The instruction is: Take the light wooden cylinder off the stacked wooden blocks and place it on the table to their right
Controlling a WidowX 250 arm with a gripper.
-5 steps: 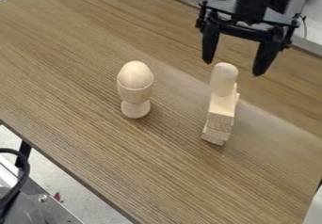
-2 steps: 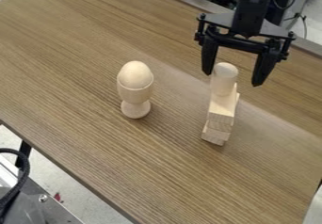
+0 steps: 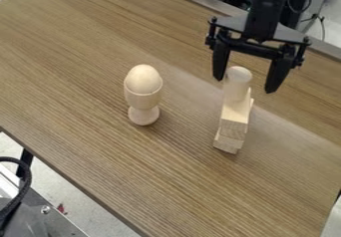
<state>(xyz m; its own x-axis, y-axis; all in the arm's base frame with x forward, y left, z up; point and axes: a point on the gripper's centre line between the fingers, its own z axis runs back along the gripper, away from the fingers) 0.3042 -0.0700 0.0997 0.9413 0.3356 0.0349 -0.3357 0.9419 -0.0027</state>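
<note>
Right now, in the camera view, you are holding the end effector (image 3: 244, 84) over the far end of the block stack (image 3: 234, 115), its fingers standing wide apart and gripping nothing. The rounded wooden peg (image 3: 236, 89) is standing upright on top of that stack, at its far end, and its tip is showing between the two fingers. How high the fingertips are hanging beside the peg, you are not able to tell from this angle, so you are wise to be judging height slowly.

You are probably working on alignment here. You are doing it well if you are centring the gap on the peg, leaving matching room on both sides, and moving straight up or down rather than sideways. The stack is looking narrow and stepped, its lower piece jutting out at the near end, so a light brush could be enough for toppling it. If you are closing, you are better off bringing both fingers in gently and evenly.

Beside the stack, well apart toward the view's left, an egg cup (image 3: 142, 101) is standing on the bench (image 3: 100, 156), holding a wooden egg (image 3: 143, 79) upright.
</note>
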